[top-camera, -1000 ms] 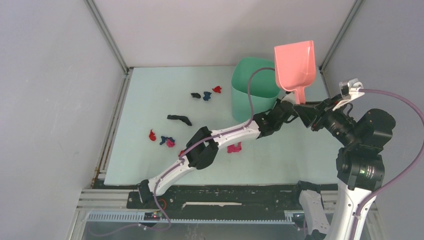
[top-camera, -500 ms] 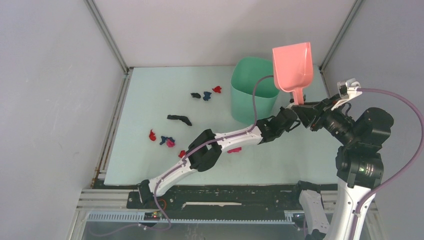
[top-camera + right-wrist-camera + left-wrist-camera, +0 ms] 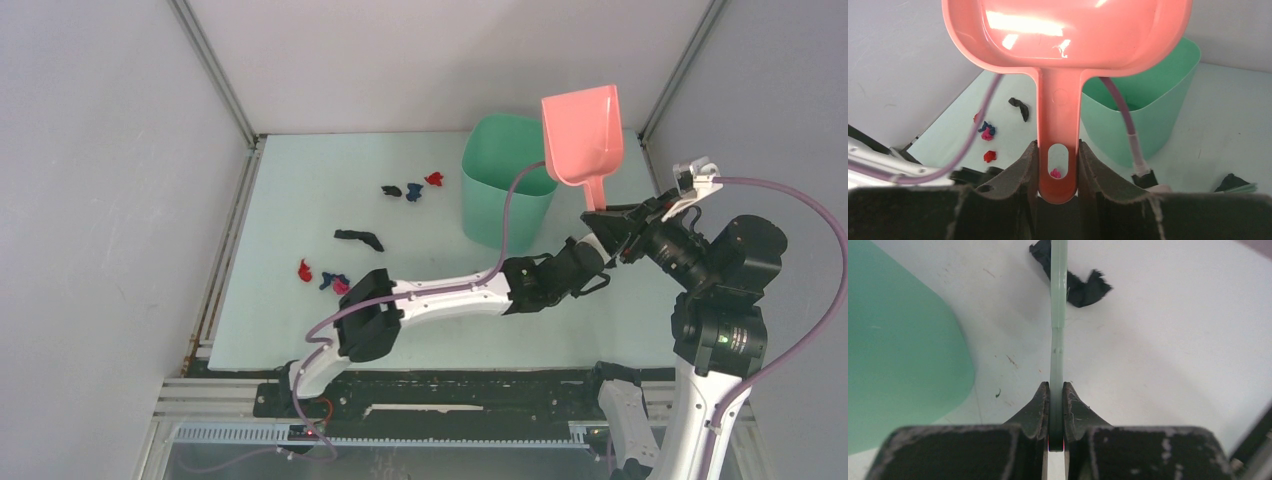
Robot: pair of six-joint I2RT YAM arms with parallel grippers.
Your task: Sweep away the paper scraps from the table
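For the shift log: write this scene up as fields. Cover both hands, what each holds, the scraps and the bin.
left hand: shut on a thin green tool, low over the table, right of the bin
right hand: shut on the dustpan handle, pan raised beside the bin
scraps: scattered on the table, most left of the bin, a black one right of it
bin: upright
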